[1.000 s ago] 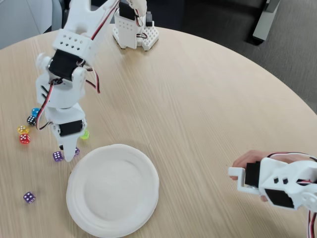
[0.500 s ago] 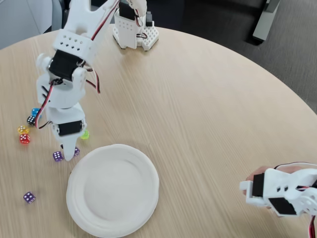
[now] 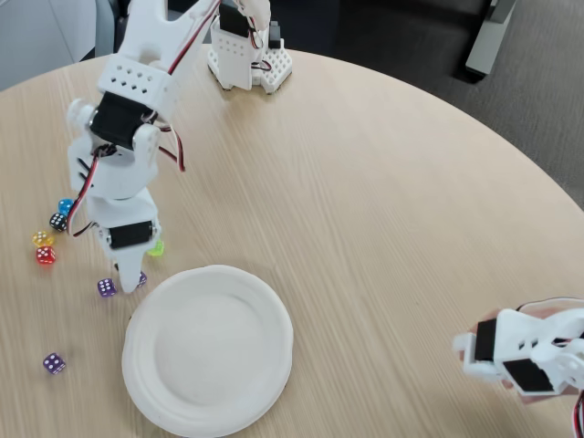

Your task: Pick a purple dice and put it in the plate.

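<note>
Hardly any change at the pincer [image 3: 130, 283]: still planted on the counter [image 3: 383, 210], tips over a purple dice [image 3: 140, 277]. Cannot tell whether clenched or released. Second purple dice [image 3: 107, 287] just left, untouched. Plate [image 3: 208, 348] lower right, still bare. Grasp seemingly pending.

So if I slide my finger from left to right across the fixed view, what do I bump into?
Red die → lone purple dice → purple dice beside the gripper → green die → plate → hand-held white device. The yellow, black and blue dice sit close together, in that order.
</note>
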